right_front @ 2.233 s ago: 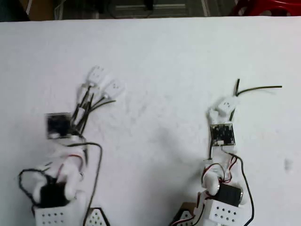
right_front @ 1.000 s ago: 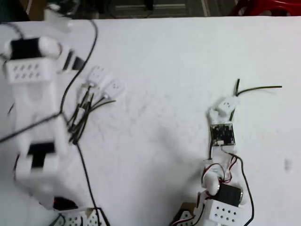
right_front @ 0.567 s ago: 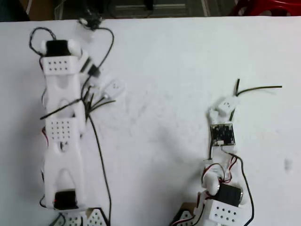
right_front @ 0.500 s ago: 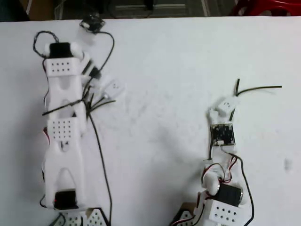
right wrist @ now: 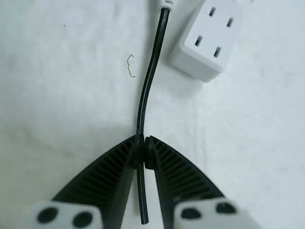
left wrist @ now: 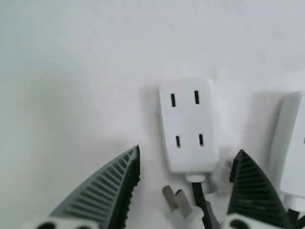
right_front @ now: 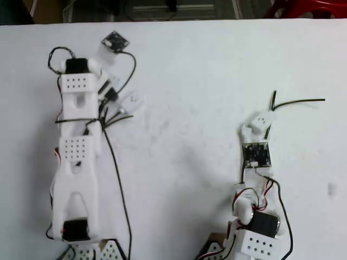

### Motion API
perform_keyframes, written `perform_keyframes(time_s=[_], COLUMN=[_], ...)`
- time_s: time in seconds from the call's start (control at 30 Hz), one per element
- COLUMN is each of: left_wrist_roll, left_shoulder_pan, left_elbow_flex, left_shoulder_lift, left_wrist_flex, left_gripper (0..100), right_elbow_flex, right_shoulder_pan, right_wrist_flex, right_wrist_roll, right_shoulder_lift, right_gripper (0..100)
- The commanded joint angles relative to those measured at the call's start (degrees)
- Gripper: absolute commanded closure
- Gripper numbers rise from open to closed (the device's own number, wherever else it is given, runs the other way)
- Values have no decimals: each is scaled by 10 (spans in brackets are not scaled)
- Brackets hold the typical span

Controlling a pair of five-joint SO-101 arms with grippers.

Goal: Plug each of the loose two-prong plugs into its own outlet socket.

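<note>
Your left arm (right_front: 76,157) lies stretched far up the bench (right_front: 190,65), jaws released, with a white outlet socket (left wrist: 187,126) between and just ahead of them and a loose plug (left wrist: 175,202) beside its cord end. Your right arm (right_front: 255,225) sits folded by its base, jaws clenched on a black cord (right wrist: 148,86) beside a second socket (right wrist: 207,37). Open bench lies between the arms.

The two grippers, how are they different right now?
The left gripper is open; the right gripper is shut on a black cord. The left gripper hangs over a white socket block and a loose plug; the right gripper has the other socket block off beyond its tips, beside the cord. Both have ribbed fingers and face the white table.
</note>
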Motion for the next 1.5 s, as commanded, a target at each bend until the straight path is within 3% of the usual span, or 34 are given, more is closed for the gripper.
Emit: perform_keyframes(time_s=[0.0,0.13,0.3,0.6,1.07,1.17,1.33,1.47], left_wrist_roll=[-5,-5,-5,-5,0,69,288,314], left_shoulder_pan=[26,38,36,38,77,95,118,176], left_elbow_flex=[-20,-20,-20,-38,-36,-35,4,208], left_shoulder_lift=[2,22,46,39,-340,-411,-495,-575], left_wrist_flex=[-11,-37,-79,-74,108,113,116,115], left_gripper=[698,716,862,977,976,976,974,976], right_elbow_flex=[4,4,4,4,4,4,4,4], right_shoulder_pan=[2,2,2,2,2,2,2,2], right_wrist_flex=[3,3,3,3,3,3,3,3], right_wrist_roll=[2,2,2,2,2,2,2,2], right_shoulder_lift=[-5,-5,-5,-5,-5,-5,-5,-5], right_gripper=[981,981,981,981,981,981,981,981])
